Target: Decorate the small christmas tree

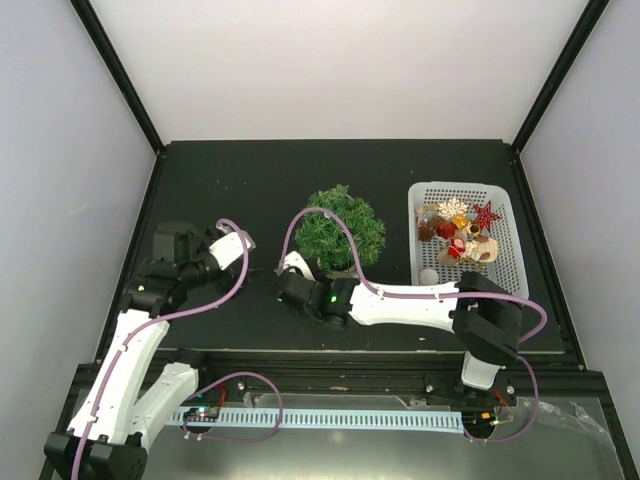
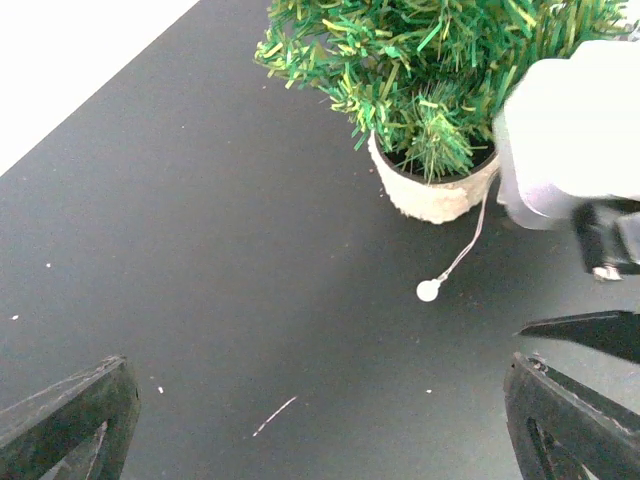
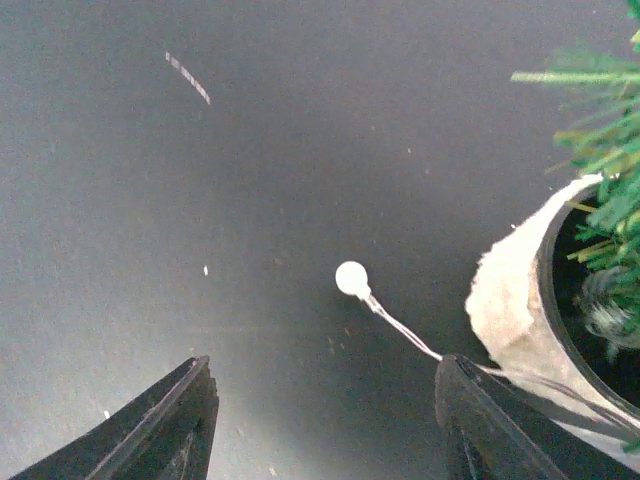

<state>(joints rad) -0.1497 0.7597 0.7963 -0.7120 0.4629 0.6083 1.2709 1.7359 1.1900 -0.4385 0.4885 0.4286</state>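
Dark-green small christmas tree (image 1: 345, 228) standing mid-surface (image 1: 230, 180), left of the ornament basket (image 1: 505, 270). My right end effector (image 3: 325, 365), fingers apart and empty, sits just beside the pot, near its beaded string (image 3: 351, 278). My left end effector (image 2: 318, 365) gapes empty. Snagging that string could topple the tree. The basket's ornaments are jumbled, but some can be told apart.

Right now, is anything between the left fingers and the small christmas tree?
The right arm's wrist crowds the small christmas tree on its right, seen past the left fingers; a white bead on a thread lies on the table before the pot. The tree's left side is unobstructed.
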